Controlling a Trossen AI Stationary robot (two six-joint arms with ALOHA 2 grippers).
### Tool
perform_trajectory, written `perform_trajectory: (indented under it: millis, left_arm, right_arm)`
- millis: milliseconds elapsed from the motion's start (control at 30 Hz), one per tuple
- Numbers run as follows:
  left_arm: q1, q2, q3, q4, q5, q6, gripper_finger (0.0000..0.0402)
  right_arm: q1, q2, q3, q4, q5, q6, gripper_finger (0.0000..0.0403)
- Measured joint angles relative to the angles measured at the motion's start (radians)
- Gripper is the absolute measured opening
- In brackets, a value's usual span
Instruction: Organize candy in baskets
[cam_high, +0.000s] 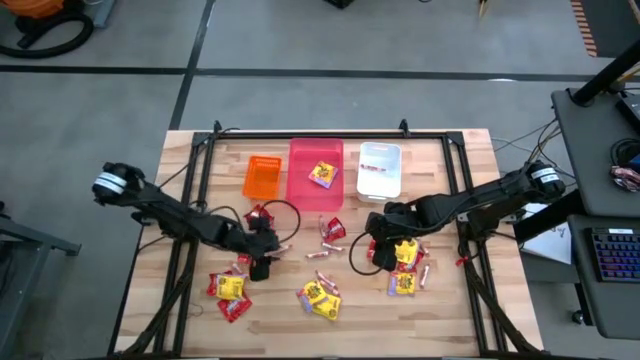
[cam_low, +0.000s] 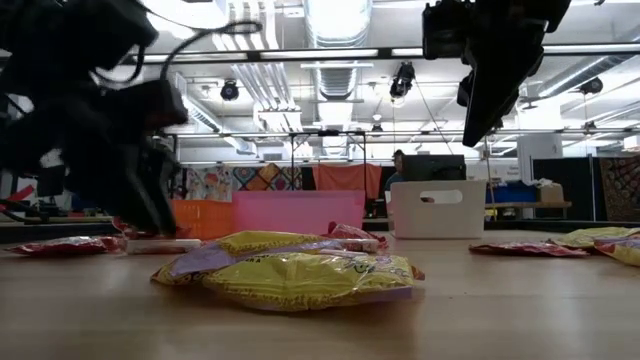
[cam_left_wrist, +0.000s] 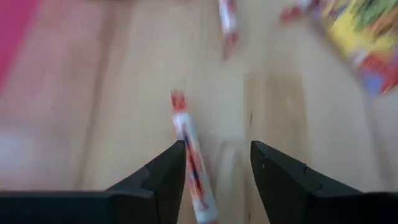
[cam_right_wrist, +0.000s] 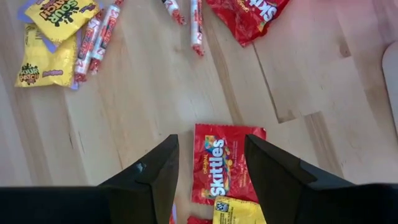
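Observation:
The candy lies scattered on the near half of the wooden table (cam_high: 300, 330). The orange basket (cam_high: 262, 177), the pink basket (cam_high: 316, 190) and the white basket (cam_high: 380, 170) stand in a row at the far side. One yellow packet (cam_high: 321, 175) lies in the pink basket. My left gripper (cam_left_wrist: 217, 146) is open and low over the table (cam_high: 262, 265). A red-and-white stick (cam_left_wrist: 186, 134) lies between its fingers, close along one of them. My right gripper (cam_right_wrist: 211, 140) is open and held high above the table (cam_low: 487, 80). A red square packet (cam_right_wrist: 217, 163) lies flat below its gap. My left gripper comes down at the red-and-white stick from above, with the stick's middle (cam_left_wrist: 191, 155) running right beside one finger (cam_left_wrist: 168, 168). The view is blurred, and I cannot tell whether that finger touches the stick. The stick lies flat on the table.
Yellow packets (cam_high: 320, 298) lie at the near middle, and red and yellow ones (cam_high: 228, 292) at the near left. A mixed heap (cam_high: 407, 268) sits below my right arm. More sticks (cam_high: 322, 252) and a red packet (cam_high: 333, 228) lie between the grippers. Black frame rails (cam_high: 205, 170) border the table.

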Motion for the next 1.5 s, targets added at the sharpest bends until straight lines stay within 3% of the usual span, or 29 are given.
perform_trajectory:
  millis: [367,467,600,733,833,933,1067,1167,1367,1500]
  left_arm:
    - [-0.001,0.082,0.004,0.002,-0.046,-0.075,0.0145]
    - [0.000,0.081,0.003,-0.003,-0.054,-0.054,0.0108]
    - [0.001,0.076,0.002,-0.004,-0.064,-0.030,0.0024]
    - [0.002,0.040,-0.001,-0.004,-0.057,-0.005,0.0018]
    - [0.011,-0.034,0.000,-0.003,-0.054,0.074,0.0008]
    - [0.036,-0.135,0.021,0.088,-0.101,0.205,0.0007]
    - [0.067,-0.241,0.003,0.506,-0.094,0.399,0.0007]
    - [0.068,-0.280,-0.022,0.629,-0.043,0.480,0.0007]
    - [0.076,-0.281,-0.029,0.691,-0.055,0.487,0.0006]
    - [0.076,-0.233,-0.028,0.755,-0.052,0.483,0.0006]
  right_arm:
    - [0.000,0.000,0.000,0.006,0.002,-0.003,0.0171]
    - [0.002,0.000,0.000,0.009,0.030,-0.022,0.0171]
    - [0.002,0.000,-0.012,0.073,0.058,-0.071,0.0167]
    - [0.002,0.000,-0.037,0.220,0.060,-0.189,0.0163]
    - [0.002,0.000,-0.062,0.390,0.066,-0.318,0.0162]
    - [0.000,0.008,-0.110,0.698,0.082,-0.488,0.0162]
    - [0.000,0.070,-0.186,1.211,0.113,-0.689,0.0162]
    - [-0.001,0.130,-0.216,1.478,0.162,-0.790,0.0162]
    - [-0.019,0.247,-0.209,1.792,0.160,-0.797,0.0162]
    - [-0.043,0.306,-0.179,1.852,0.156,-0.756,0.0162]
